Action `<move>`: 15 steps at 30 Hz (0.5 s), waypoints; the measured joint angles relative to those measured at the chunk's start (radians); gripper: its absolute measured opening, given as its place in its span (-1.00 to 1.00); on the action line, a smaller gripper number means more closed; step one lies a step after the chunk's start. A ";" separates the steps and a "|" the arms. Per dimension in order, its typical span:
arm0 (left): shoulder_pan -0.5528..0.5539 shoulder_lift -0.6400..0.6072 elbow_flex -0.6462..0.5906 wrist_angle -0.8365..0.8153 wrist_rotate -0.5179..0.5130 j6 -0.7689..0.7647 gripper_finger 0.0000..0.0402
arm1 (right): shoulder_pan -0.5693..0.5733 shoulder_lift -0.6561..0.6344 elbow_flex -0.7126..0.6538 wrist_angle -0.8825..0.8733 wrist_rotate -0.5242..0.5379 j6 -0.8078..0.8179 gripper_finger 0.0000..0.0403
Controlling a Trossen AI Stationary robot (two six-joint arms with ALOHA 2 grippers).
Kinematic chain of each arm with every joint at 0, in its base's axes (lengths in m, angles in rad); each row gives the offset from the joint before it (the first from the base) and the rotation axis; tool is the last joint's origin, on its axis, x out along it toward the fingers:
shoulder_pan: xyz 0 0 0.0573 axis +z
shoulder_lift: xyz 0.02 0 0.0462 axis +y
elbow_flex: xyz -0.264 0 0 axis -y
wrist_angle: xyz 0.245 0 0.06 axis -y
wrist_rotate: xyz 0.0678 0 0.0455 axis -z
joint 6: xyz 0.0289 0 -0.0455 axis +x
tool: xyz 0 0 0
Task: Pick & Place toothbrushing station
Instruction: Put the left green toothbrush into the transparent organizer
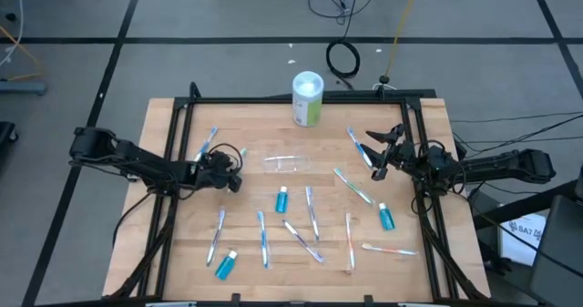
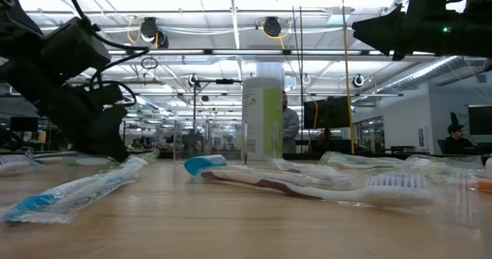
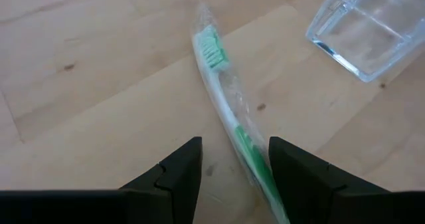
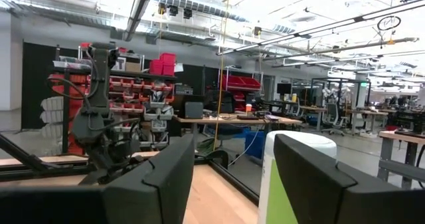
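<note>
My left gripper [image 1: 225, 172] is open and low over the table at its left. Its fingers stand on either side of the handle of a green toothbrush in a clear wrapper [image 3: 226, 104], which lies flat on the wood [image 1: 233, 152]. The clear plastic cup [image 1: 287, 164] lies on its side just beyond the toothbrush and also shows in the left wrist view [image 3: 372, 24]. Several more wrapped toothbrushes and three blue tubes [image 1: 281, 199] [image 1: 386, 218] [image 1: 226, 265] lie scattered on the table. My right gripper [image 1: 383, 152] is open and empty, raised above the table's right side [image 2: 400, 21]. My left gripper comes slanting down over the green toothbrush's handle end [image 3: 255, 164]. The handle runs close along the inner side of one finger [image 3: 292, 177]. I cannot tell whether that finger touches it. The toothbrush lies flat on the table.
A tall white-and-green canister [image 1: 308, 97] stands at the table's far middle and shows in the right wrist view [image 4: 292, 184]. A black frame [image 1: 273, 98] runs along the table's edges. People stand in the room beyond [image 2: 288, 124].
</note>
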 joint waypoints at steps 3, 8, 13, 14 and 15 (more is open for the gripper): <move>0.000 0.023 0.001 0.001 0.006 -0.003 -0.12 | 0.000 0.000 0.000 0.000 0.000 0.000 0.00; 0.002 0.028 0.001 -0.004 0.006 -0.017 -0.37 | 0.000 0.000 0.000 0.000 0.000 0.006 0.00; 0.002 0.029 0.000 -0.007 -0.010 -0.042 -0.72 | 0.000 0.000 0.000 0.000 0.000 0.007 0.00; 0.002 0.029 0.000 -0.007 -0.013 -0.048 -0.79 | 0.000 0.000 0.000 0.000 0.000 0.007 0.00; 0.002 0.029 0.000 -0.007 -0.014 -0.053 -0.85 | 0.000 0.000 0.000 0.000 0.000 0.007 0.00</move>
